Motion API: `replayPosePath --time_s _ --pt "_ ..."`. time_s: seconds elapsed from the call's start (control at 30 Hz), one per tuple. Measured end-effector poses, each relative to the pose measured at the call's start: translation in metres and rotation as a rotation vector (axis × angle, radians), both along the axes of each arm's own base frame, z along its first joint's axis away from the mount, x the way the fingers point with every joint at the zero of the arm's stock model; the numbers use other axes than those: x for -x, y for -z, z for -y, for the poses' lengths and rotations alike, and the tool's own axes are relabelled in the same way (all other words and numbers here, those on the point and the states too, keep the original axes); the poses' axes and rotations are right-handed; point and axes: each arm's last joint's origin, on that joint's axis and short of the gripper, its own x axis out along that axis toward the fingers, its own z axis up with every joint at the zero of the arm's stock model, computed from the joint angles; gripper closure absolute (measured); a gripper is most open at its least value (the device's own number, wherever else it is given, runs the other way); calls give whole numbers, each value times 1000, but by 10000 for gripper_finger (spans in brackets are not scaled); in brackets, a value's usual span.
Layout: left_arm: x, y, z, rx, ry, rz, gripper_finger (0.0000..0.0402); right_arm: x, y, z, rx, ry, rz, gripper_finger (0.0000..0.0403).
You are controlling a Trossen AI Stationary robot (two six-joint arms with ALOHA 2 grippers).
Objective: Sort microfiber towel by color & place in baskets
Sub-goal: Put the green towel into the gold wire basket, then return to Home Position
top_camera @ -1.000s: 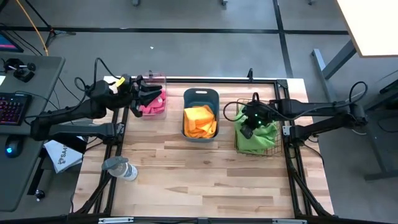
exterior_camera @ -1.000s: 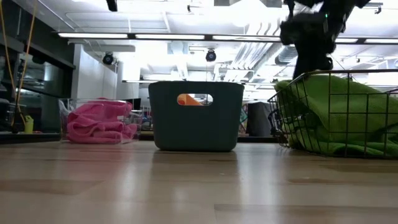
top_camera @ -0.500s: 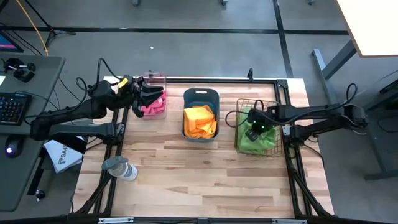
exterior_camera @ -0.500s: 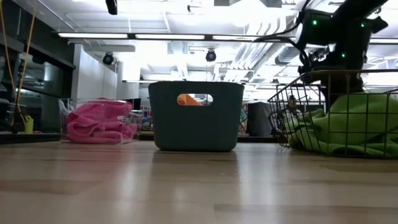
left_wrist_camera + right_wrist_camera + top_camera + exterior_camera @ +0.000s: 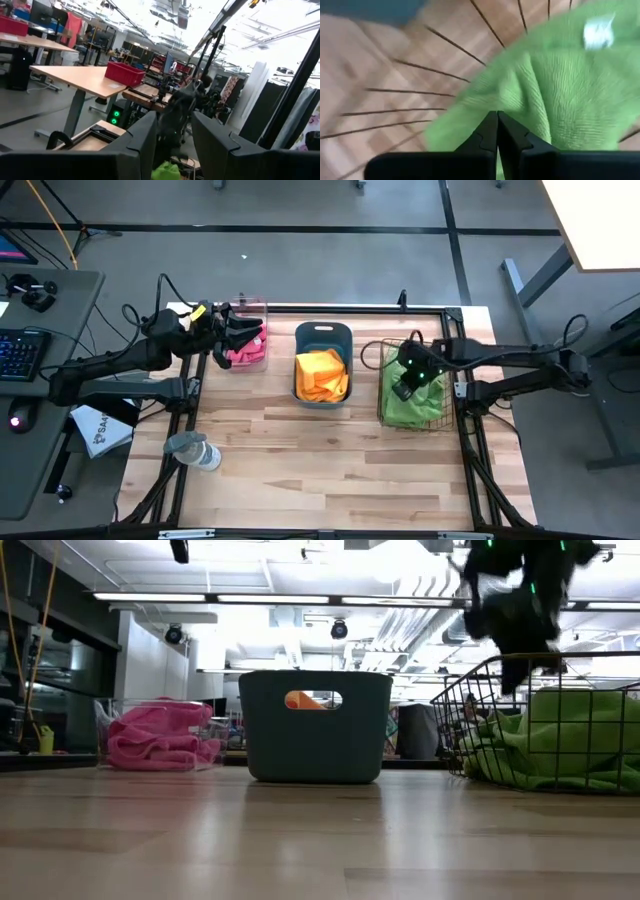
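Note:
Pink towels (image 5: 246,352) (image 5: 155,735) lie in the clear box (image 5: 262,308). Orange towels (image 5: 321,375) fill the teal tub (image 5: 322,331) (image 5: 315,730). Green towels (image 5: 416,406) (image 5: 572,740) (image 5: 560,90) are heaped in the wire-mesh basket (image 5: 384,352) (image 5: 462,725). My right gripper (image 5: 401,386) (image 5: 510,635) (image 5: 497,127) is shut, points down, and hangs just above the green heap. My left gripper (image 5: 232,335) (image 5: 172,145) is open and waits level above the clear box.
A clear bottle with a grey cap (image 5: 194,450) lies near the table's left edge. The three bins stand in a row along the far edge. The bare wooden tabletop (image 5: 320,460) spreads across the near half. A black frame rail runs around the table.
My right gripper dropped into the wire basket onto the green towels, then rose a little. The green heap, which stood about level with the rim a second ago, now sits lower, below it.

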Motion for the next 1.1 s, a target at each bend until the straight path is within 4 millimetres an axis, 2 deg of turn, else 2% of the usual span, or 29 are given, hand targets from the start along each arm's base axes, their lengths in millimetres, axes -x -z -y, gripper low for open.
replayPosePath --time_s 0.17,0.33,0.5,0.6,0.7,0.83,1.1 --pt "0 2 0 -14 10 -22 292 -8 -65 3 112 -40 113 402" --pt "0 11 2 -91 47 -114 299 -15 -126 3 217 -74 353 402" --pt "-2 49 1 -79 49 -64 356 -22 -165 -1 308 -117 579 402" --pt "1 75 2 -34 58 40 394 -24 -174 -3 333 -133 649 402" --pt "4 104 2 55 38 66 394 -25 -174 -4 333 -134 652 402" --pt "6 132 6 136 5 5 400 -22 -170 -4 320 -138 603 402" --pt "11 161 28 197 12 -6 401 -23 -169 -5 251 -84 613 402"
